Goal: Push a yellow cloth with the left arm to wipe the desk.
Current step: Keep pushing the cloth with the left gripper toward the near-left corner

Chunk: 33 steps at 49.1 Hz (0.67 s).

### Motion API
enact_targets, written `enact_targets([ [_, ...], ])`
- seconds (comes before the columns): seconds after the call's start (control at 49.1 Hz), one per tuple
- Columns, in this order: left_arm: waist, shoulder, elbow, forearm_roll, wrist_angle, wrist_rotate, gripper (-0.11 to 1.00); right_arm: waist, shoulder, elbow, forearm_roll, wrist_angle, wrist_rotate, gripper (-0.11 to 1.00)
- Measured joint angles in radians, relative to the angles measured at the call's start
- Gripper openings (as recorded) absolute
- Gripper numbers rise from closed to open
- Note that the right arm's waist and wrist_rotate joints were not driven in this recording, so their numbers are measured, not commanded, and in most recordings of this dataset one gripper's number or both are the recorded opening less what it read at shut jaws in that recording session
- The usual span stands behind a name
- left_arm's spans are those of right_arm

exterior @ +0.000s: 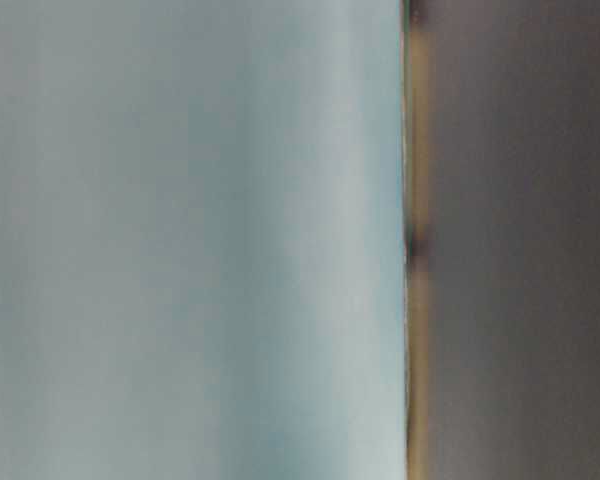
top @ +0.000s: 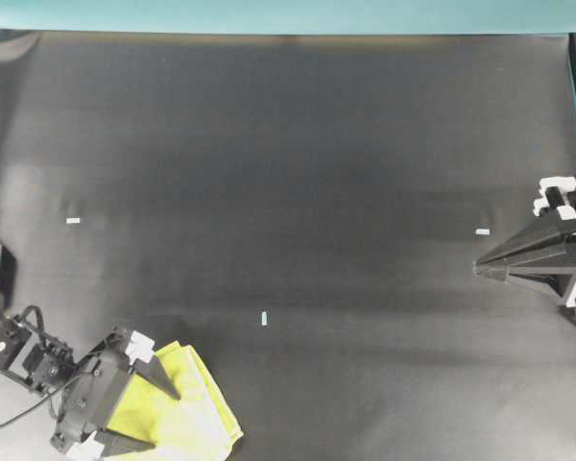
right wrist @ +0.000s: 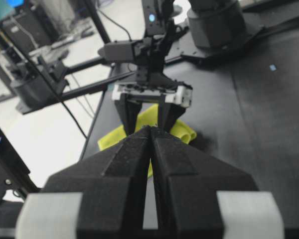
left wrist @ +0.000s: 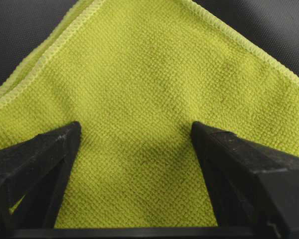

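Yellow cloth [top: 194, 408] is pinned at desk [top: 298, 154] near-left corner under left gripper [left wrist: 135, 133], jaws spread wide astride it. Most of desk is left unwiped, approx.

Probably a robotics lab (background blurred): black-draped desk [top: 298, 144], metal frames [right wrist: 97, 22], cables [right wrist: 65, 104], equipment racks [right wrist: 27, 22].

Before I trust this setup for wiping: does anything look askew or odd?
The table-level exterior view is a sideways blur. The yellow cloth sits askew at the desk's near-left edge, its folded layers slightly offset.
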<state>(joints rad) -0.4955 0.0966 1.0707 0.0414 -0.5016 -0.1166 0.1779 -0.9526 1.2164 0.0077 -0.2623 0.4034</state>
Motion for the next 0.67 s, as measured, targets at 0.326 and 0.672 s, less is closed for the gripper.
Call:
enact_targets([
  [0.326,0.012,-0.169,0.015,0.0,0.044,0.049,0.87,0.0,0.0,0.005,0.002,0.0,0.002,0.0],
  [0.672,0.015,-0.411,0.043,0.0,0.258,0.061,0.87,0.0,-0.002,0.008,0.002,0.0,0.0,0.0],
])
